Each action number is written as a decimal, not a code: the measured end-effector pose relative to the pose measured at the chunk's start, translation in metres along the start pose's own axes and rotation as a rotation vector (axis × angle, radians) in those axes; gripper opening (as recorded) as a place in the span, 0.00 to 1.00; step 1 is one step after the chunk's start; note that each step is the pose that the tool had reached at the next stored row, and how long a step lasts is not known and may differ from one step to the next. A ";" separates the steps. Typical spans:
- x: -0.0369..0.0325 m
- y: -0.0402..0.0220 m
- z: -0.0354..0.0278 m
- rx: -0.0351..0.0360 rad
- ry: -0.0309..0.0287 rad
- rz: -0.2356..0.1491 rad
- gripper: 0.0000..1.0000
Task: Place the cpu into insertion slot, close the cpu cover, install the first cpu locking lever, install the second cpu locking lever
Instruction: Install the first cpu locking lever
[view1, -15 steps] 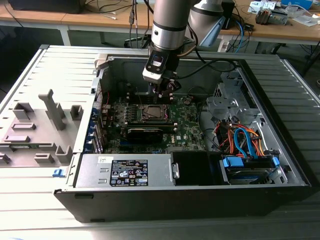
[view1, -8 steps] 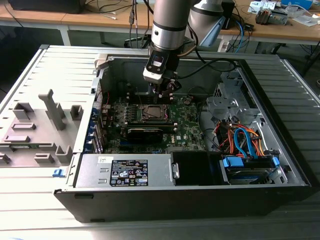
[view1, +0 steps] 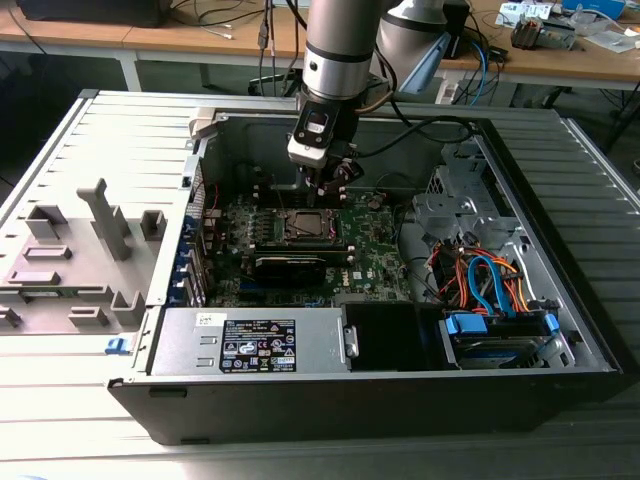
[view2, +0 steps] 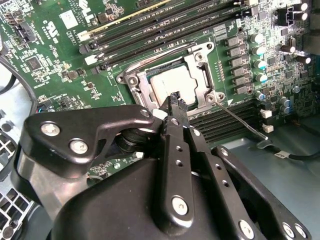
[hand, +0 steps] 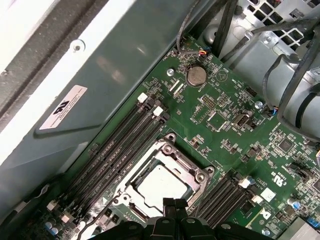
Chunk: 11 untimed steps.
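The insertion slot (view1: 304, 226) sits mid-motherboard inside the open case. In both wrist views the silver cpu cover (view2: 202, 76) (hand: 192, 173) lies flat over it, and the pale grey cpu (view2: 167, 86) (hand: 159, 186) shows through its window. A thin metal locking lever (view2: 243, 122) sticks out slantwise from one corner of the socket, unlatched. My gripper (view2: 174, 98) (hand: 172, 202) (view1: 322, 190) hangs just above the socket's edge, its black fingertips shut together with nothing between them.
Memory slots (view2: 150, 30) (hand: 115, 150) run along both sides of the socket. A black card (view1: 290, 266) lies in front of it. The power supply (view1: 250, 342), drive cage (view1: 500, 335) with orange and blue cables, and case walls (view1: 210, 130) hem the board in.
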<state>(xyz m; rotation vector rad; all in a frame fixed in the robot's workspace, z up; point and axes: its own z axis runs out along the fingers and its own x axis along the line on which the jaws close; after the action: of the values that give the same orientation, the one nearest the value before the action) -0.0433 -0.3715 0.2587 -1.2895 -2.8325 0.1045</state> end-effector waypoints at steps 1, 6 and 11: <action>0.0000 0.0000 0.0000 0.0000 -0.0002 -0.003 0.11; 0.0000 0.0000 0.0000 0.0000 -0.0011 -0.015 0.11; 0.0000 0.0000 0.0000 0.0000 -0.0018 -0.025 0.11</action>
<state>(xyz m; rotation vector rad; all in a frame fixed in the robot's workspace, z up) -0.0433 -0.3715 0.2587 -1.2538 -2.8493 0.1051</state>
